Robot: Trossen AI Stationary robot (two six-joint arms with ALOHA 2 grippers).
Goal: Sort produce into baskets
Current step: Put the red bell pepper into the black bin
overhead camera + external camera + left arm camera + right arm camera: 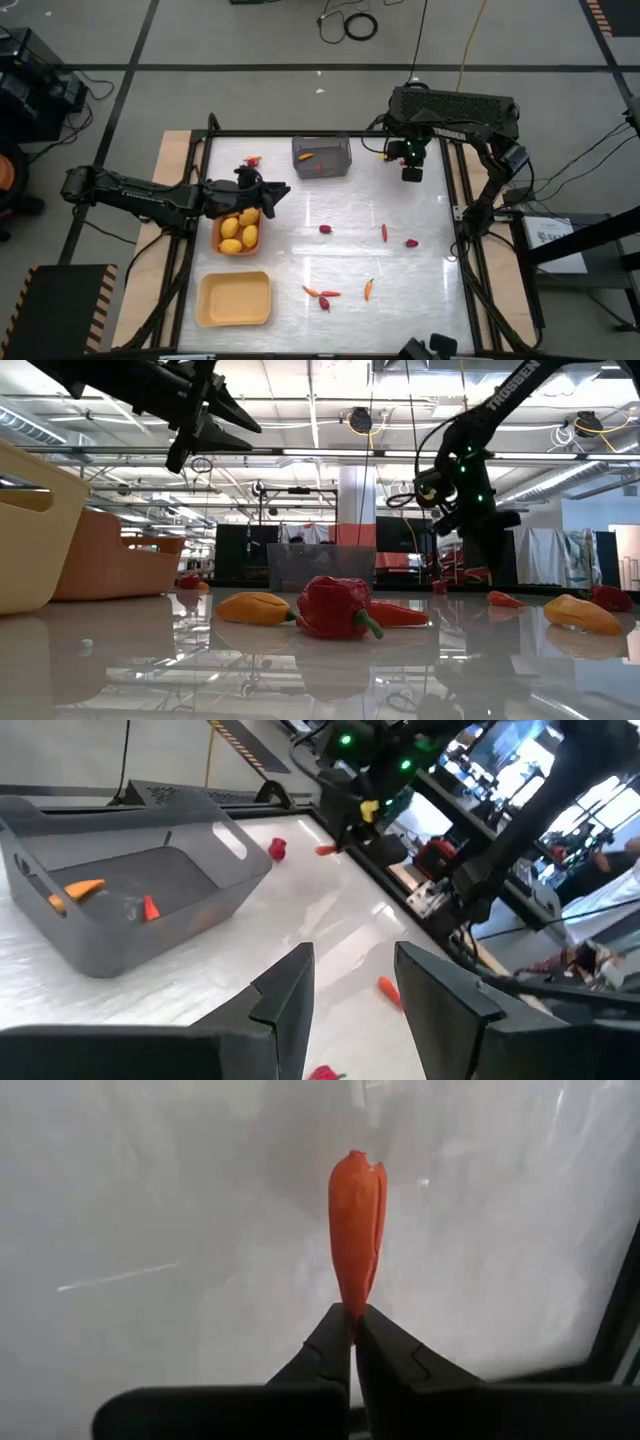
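Right claw [353, 1342] pinches a pepper [356, 1230] by its tip, long axis straight ahead, grey bin [322, 156] just beside; left claw [352, 995] waits, part open.

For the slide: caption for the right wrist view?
Right gripper pinching an orange pepper by its tip above the white table.

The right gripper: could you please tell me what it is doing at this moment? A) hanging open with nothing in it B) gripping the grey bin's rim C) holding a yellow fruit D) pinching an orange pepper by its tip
D: the right wrist view shows the right gripper shut on the tip of an orange pepper, above the white table.
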